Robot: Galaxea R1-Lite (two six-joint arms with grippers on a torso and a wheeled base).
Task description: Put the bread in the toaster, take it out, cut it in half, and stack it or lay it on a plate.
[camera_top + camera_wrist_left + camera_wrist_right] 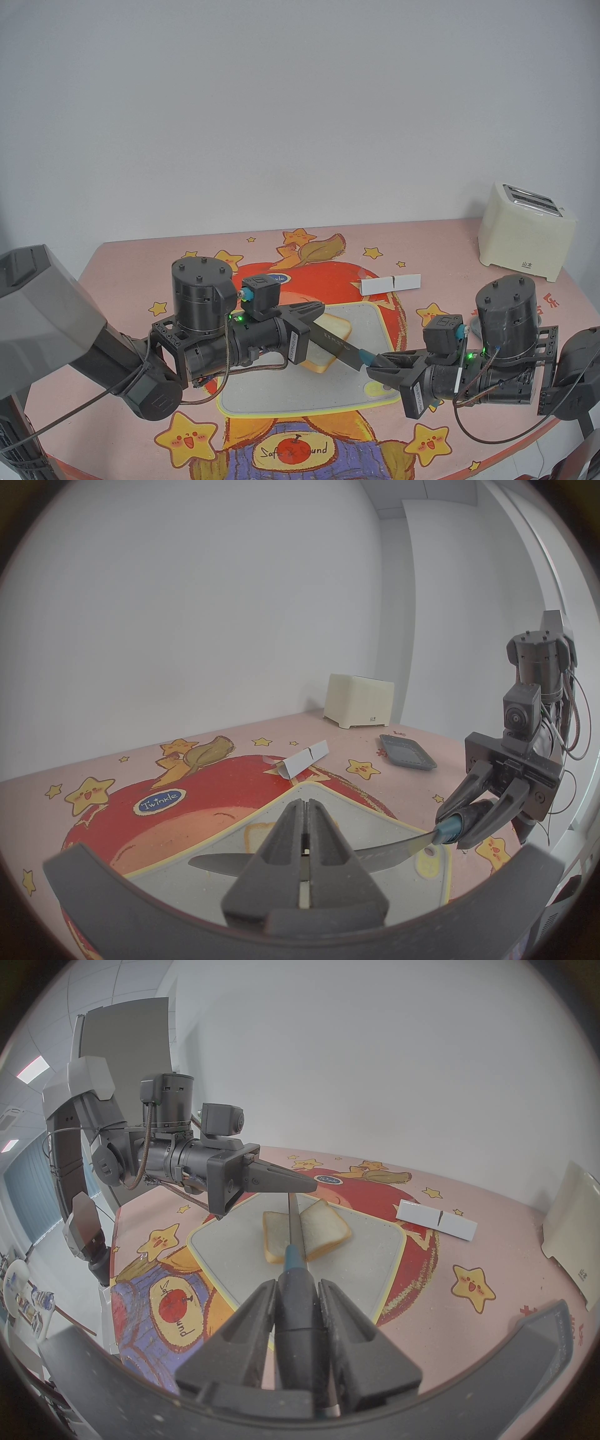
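- Our right tool point(294, 1297) is clamped tight on the handle of the knife point(292, 1222), and the blade lies across the middle of the bread point(325, 1229).
- The bread rests on the cutting board point(281, 387).
- Our left tool point(305, 811) is closed on nothing, just beside the bread.
- The toaster point(525, 231) stands well apart, at the counter's point(437, 262) far right corner.

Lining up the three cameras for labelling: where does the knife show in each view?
Head view: knife centre, over the bread, handle in right pincer.
Left wrist view: blade crossing behind left pincer.
Right wrist view: pointing away over the bread.
Shared landmark: cream toaster.
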